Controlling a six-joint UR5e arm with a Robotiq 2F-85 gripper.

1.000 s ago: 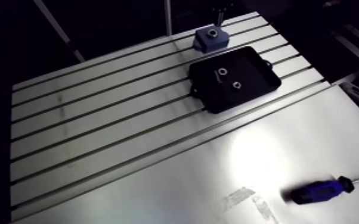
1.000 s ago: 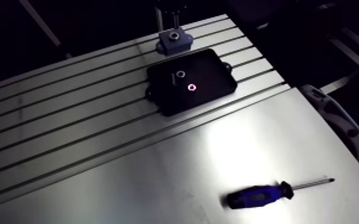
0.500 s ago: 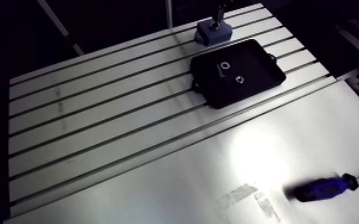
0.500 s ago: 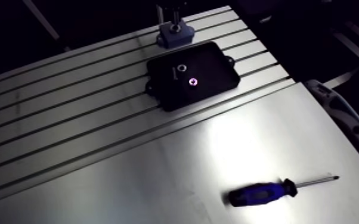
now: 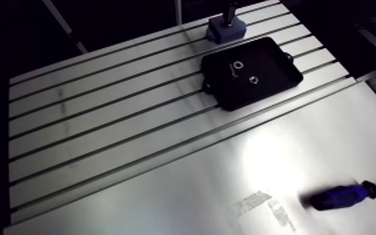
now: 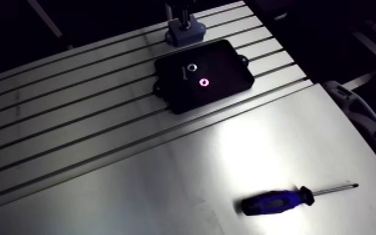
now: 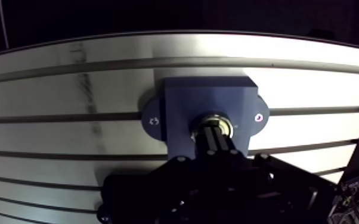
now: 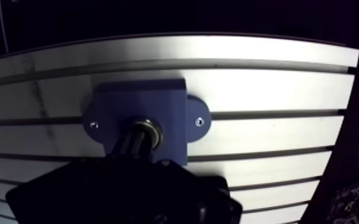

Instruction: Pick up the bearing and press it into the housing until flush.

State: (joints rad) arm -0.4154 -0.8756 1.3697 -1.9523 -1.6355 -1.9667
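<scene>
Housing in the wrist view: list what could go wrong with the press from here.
1. The gripper covers much of the bearing at the housing bore; a tilt would go unseen, and pressing could jam it crooked.
2. The housing sits near the table's far edge; if its ear screws are loose, an off-centre push might shift it.

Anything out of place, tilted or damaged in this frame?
Nothing stands out. The housing sits flat on the table with the bearing at its bore; two rings lie in the black tray, the screwdriver well apart.
</scene>
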